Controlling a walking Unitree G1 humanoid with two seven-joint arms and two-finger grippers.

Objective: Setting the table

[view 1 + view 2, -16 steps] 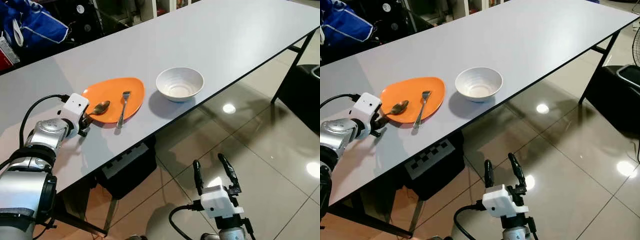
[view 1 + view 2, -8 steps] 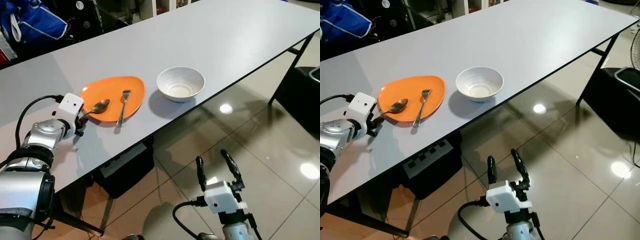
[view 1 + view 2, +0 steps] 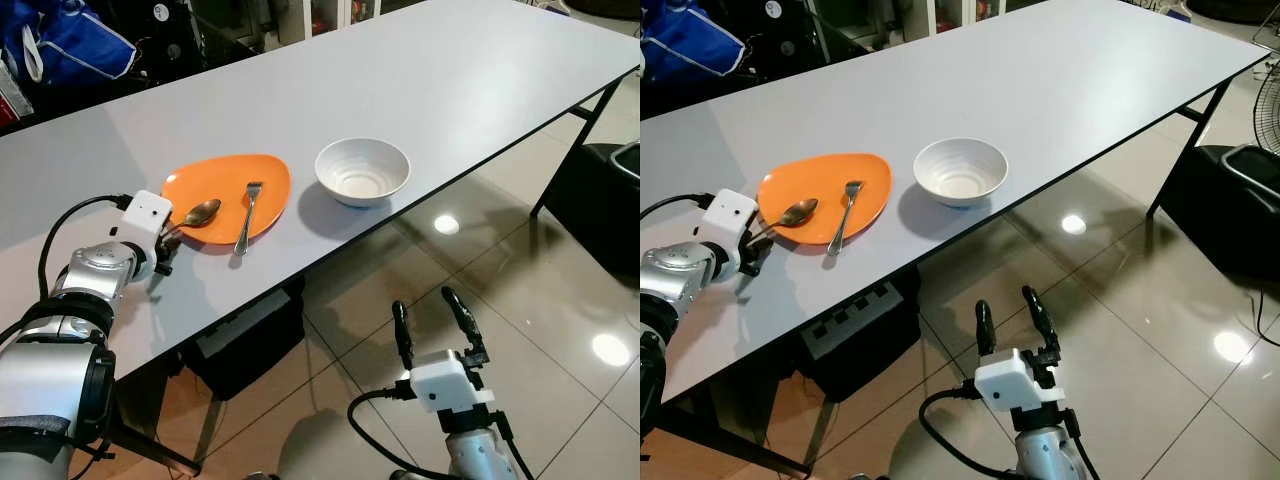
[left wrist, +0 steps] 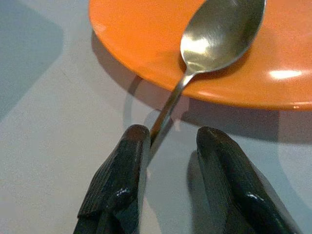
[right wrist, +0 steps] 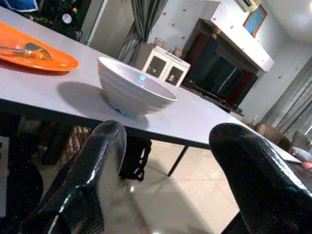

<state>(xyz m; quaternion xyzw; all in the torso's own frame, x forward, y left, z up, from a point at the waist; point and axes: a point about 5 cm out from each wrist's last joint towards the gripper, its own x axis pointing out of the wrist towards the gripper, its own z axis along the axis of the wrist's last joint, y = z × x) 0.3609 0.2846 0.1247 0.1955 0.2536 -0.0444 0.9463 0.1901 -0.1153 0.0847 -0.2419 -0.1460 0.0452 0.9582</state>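
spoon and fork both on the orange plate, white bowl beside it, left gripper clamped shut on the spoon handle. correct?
Not quite. The left gripper is open: the left wrist view shows the spoon handle lying against one finger with a clear gap to the other. The rest holds: spoon and fork lie on the orange plate, with the white bowl beside it.

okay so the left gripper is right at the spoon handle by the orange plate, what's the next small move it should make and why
Probably close the fingers. In the left wrist view the left gripper is open, and the spoon handle runs off the orange plate rim to lie against one finger, with a gap to the other. The spoon's bowl rests on the plate, so it looks ungripped. The right gripper is held open in front of the table's edge.
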